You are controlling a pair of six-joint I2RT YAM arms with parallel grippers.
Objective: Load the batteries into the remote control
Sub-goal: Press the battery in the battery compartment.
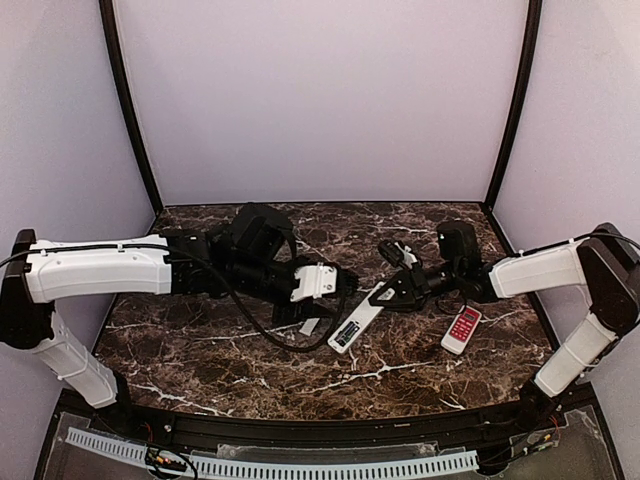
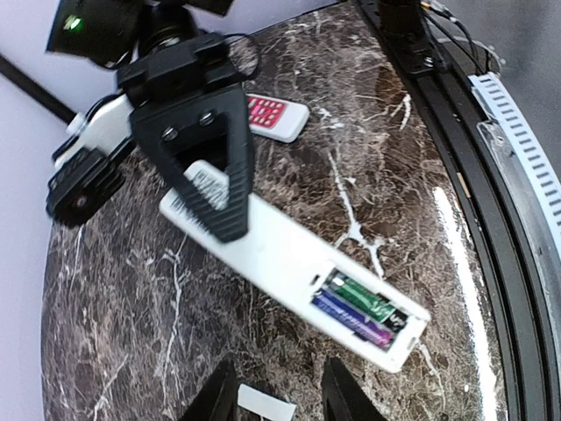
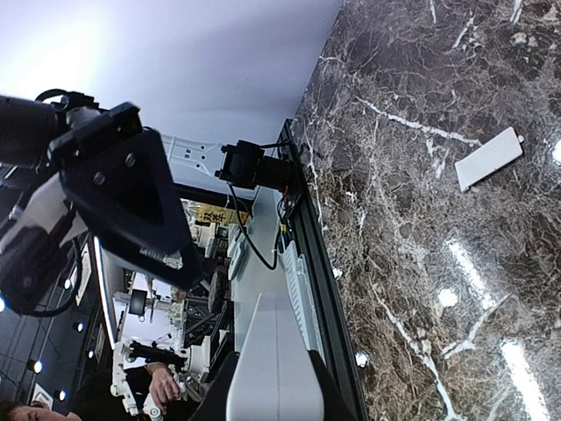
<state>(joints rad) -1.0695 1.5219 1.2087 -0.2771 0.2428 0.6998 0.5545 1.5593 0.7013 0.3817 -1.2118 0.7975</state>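
The right jaws are pinching the long white remote control (image 2: pixel 280 254) from both sides, partway along its body. The remote is sitting in the middle of the dark marble tabletop (image 2: pixel 140 351), between the two arms. I cannot tell if its far end is resting on the tabletop. Its back is facing up and the little box at one end is showing open. The batteries (image 2: pixel 358 311) are lying inside it, side by side. The left jaws are spreading apart and are holding nothing. They are hanging near the battery end. A small white cover (image 2: pixel 267 406) is lying flat on the tabletop below the gap between them. A red-and-white remote (image 2: pixel 276 117) is lying by the right arm.
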